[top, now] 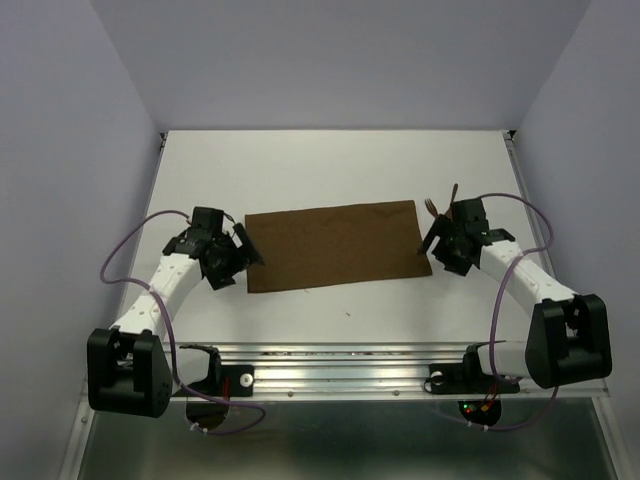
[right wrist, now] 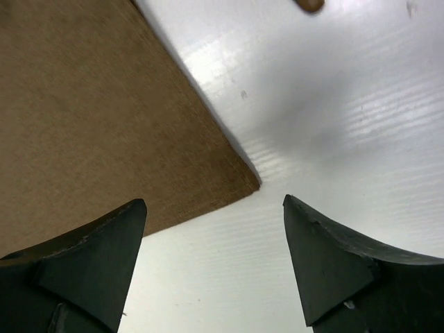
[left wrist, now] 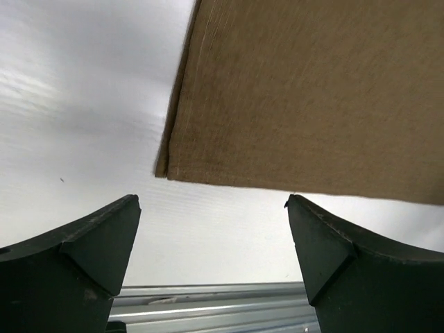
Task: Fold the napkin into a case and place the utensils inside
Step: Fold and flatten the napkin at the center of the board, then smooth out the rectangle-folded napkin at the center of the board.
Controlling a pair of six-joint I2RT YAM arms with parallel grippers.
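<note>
The dark brown napkin lies flat on the white table as a folded, layered rectangle. My left gripper is open and empty just off the napkin's near left corner. My right gripper is open and empty just off the napkin's near right corner. The fork and the spoon lie beyond the right gripper, partly hidden by the arm. One utensil tip shows at the top of the right wrist view.
A metal rail runs along the table's near edge between the arm bases. Purple cables loop from both arms. White walls enclose the table at the back and sides.
</note>
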